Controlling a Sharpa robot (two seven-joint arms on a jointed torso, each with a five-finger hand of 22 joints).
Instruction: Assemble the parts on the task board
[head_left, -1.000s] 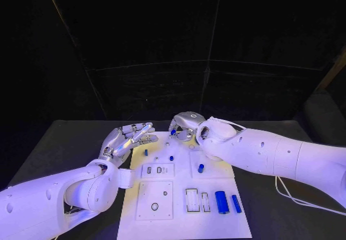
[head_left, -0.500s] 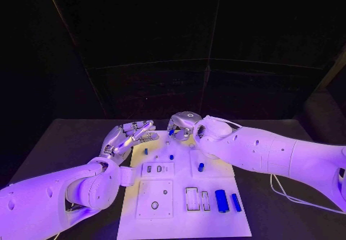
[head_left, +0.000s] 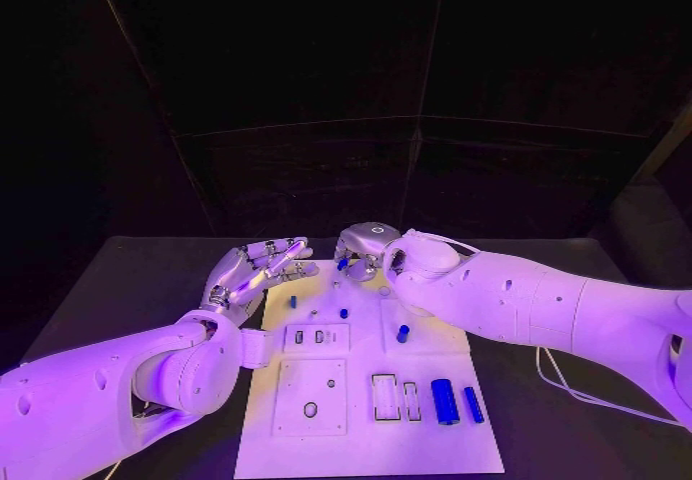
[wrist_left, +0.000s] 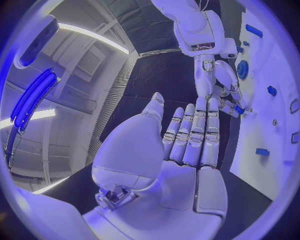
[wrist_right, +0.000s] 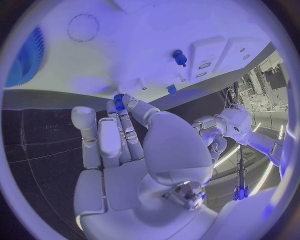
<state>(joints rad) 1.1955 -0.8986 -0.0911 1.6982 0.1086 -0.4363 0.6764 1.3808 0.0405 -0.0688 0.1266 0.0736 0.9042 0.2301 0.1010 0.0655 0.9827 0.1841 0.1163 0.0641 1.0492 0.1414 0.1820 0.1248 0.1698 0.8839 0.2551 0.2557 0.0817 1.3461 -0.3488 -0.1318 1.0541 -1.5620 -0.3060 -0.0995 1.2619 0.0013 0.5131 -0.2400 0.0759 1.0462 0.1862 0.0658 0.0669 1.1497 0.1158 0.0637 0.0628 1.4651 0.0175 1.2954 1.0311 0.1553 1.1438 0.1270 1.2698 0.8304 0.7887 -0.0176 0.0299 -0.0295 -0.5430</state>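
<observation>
1. We see our left hand (wrist_left: 181, 150) w/ palm up in mid-circle, fingers (wrist_left: 197, 132) straight, side by side, nothing in it.
2. Beyond the fingertips our right hand (wrist_left: 222, 92) reaches down from its white arm (wrist_left: 197, 25); it pinches a small blue part (wrist_left: 239, 109) at its fingertips.
3. White task board (wrist_left: 265, 150) lies on the black bench (wrist_left: 162, 75) alongside; blue parts on it: gear-like disc (wrist_left: 242, 69), small pcs (wrist_left: 271, 90), (wrist_left: 262, 151), longer one (wrist_left: 254, 30).
</observation>
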